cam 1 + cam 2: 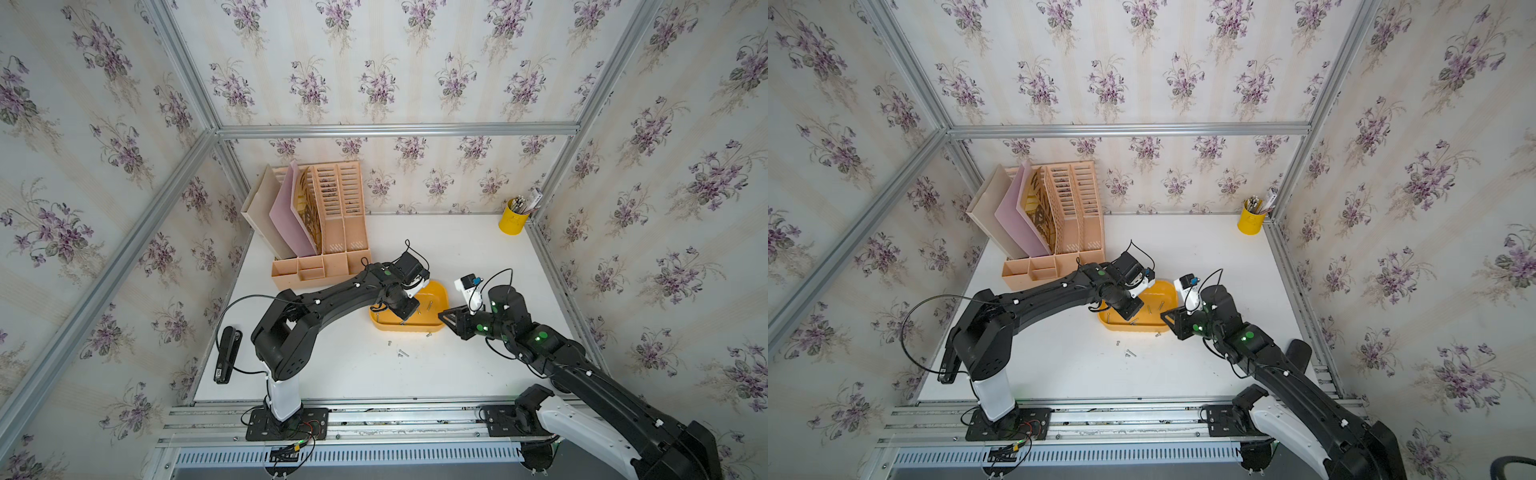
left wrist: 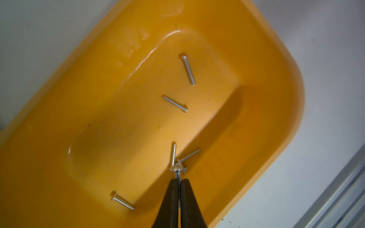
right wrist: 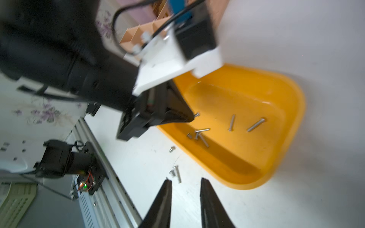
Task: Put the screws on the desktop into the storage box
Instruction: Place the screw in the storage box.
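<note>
The yellow-orange storage box (image 1: 437,296) (image 1: 1168,292) (image 2: 266,83) (image 3: 276,110) lies mid-desktop. Several screws (image 2: 188,70) (image 3: 255,124) lie on its floor. My left gripper (image 1: 403,320) (image 1: 1133,320) (image 2: 179,180) hangs over the box, shut on one small screw (image 2: 177,171) that sticks out past its fingertips. Three loose screws (image 1: 389,343) (image 1: 1128,354) (image 3: 177,174) lie on the white desktop (image 1: 457,365) in front of the box, and another (image 1: 429,333) rests against its front wall. My right gripper (image 1: 442,316) (image 1: 1163,316) (image 3: 185,180) stands open and empty at the box's right end.
A peach file organizer (image 1: 328,232) stands at the back left. A yellow pen cup (image 1: 513,218) sits in the back right corner. A black stapler-like object (image 1: 224,359) lies by the left edge. Aluminium rails (image 1: 374,415) run along the front.
</note>
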You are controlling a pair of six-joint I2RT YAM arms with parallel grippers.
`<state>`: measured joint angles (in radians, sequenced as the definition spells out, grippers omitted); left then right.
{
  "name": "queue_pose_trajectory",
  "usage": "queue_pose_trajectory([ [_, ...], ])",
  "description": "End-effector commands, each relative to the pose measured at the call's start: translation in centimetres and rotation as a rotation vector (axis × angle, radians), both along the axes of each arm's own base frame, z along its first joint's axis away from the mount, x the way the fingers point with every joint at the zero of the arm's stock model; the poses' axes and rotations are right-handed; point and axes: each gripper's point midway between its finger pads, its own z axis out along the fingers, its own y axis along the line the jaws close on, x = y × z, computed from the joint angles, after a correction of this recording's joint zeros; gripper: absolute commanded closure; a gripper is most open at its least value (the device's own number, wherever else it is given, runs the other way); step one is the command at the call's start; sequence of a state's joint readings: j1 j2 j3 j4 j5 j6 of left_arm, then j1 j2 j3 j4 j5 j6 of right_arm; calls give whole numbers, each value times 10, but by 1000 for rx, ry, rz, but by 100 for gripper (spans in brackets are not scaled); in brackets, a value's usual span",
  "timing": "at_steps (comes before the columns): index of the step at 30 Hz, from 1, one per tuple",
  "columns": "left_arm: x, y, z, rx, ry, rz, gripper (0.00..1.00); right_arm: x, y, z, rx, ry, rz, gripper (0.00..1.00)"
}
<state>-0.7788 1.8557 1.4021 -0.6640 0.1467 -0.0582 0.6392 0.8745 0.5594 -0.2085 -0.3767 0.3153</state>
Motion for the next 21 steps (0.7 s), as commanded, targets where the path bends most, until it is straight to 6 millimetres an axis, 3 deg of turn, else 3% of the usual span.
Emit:
queue_pose_trajectory([
  [1,5,5,-5,34,-8,1,89,-12,8,-13,-68,3,12,71],
  [9,5,9,-21,68,20,9,89,-28,21,-42,-69,65,38,73],
  [13,4,9,-24,68,25,15,81,-36,31,-57,-71,90,70,73],
  [21,8,8,3,21,-21,35,70,-43,42,-78,-160,73,97,73],
])
